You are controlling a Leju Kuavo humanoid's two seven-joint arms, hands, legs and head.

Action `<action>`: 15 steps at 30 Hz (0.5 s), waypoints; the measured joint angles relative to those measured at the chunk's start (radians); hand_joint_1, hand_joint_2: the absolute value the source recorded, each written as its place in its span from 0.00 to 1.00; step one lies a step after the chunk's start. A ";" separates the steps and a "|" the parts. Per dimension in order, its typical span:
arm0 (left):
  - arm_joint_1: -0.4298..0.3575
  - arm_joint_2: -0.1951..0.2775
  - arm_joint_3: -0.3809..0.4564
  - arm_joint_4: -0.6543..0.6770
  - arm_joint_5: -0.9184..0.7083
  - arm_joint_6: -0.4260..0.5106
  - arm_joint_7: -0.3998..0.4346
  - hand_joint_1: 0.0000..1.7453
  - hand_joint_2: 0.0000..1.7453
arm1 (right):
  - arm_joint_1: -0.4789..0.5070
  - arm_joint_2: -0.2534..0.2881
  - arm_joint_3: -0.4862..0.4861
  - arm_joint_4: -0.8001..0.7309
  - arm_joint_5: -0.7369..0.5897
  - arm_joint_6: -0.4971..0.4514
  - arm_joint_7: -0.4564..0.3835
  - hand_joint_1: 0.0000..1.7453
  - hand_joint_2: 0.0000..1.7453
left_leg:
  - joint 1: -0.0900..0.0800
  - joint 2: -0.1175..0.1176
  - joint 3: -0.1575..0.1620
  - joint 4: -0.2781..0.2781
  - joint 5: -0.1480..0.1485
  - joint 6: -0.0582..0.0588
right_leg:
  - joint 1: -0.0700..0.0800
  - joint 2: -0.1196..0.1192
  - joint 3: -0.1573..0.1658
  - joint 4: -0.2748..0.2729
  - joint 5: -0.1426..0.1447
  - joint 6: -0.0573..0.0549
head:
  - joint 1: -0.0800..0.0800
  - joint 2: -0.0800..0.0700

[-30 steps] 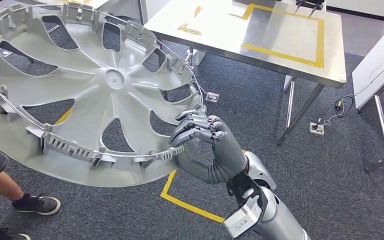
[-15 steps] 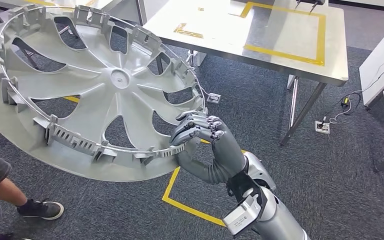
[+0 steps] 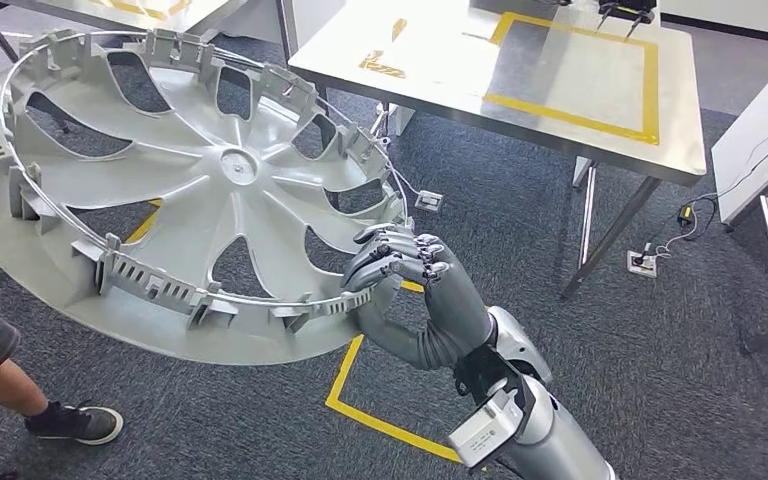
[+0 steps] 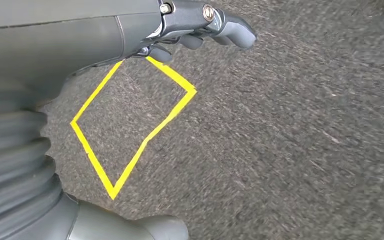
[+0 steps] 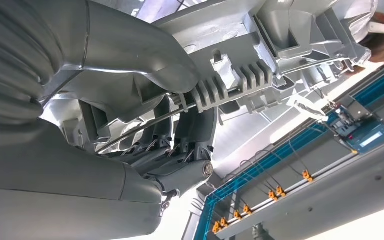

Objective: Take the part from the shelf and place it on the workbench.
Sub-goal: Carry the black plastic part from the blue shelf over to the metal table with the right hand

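One large silver wheel cover (image 3: 190,190) hangs in the air over the grey carpet (image 3: 660,360), tilted, with its ribbed inner side turned up toward us. Our right hand (image 3: 400,265) grips its rim at the lower right edge, fingers (image 3: 405,250) curled over the lip and wire ring; from the right wrist we see the same clasp on the ribbed clips (image 5: 230,82). Our left hand (image 4: 200,22) hangs over the carpet above a yellow tape square (image 4: 130,120), fingers partly curled and holding nothing. The steel bench stands well apart from the cover, with a yellow tape rectangle (image 3: 575,70) marked on its top. A person's leg and shoe (image 3: 75,420) show beside the cover.
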 joint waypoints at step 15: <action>-0.007 -0.005 0.000 0.000 0.000 -0.002 0.004 0.00 1.00 | -0.003 -0.001 -0.016 0.002 -0.011 0.010 -0.013 1.00 1.00 | -0.009 0.040 0.021 0.064 -0.086 -0.037 | 0.009 -0.019 -0.001 -0.102 0.102 -0.049 | 0.000 0.000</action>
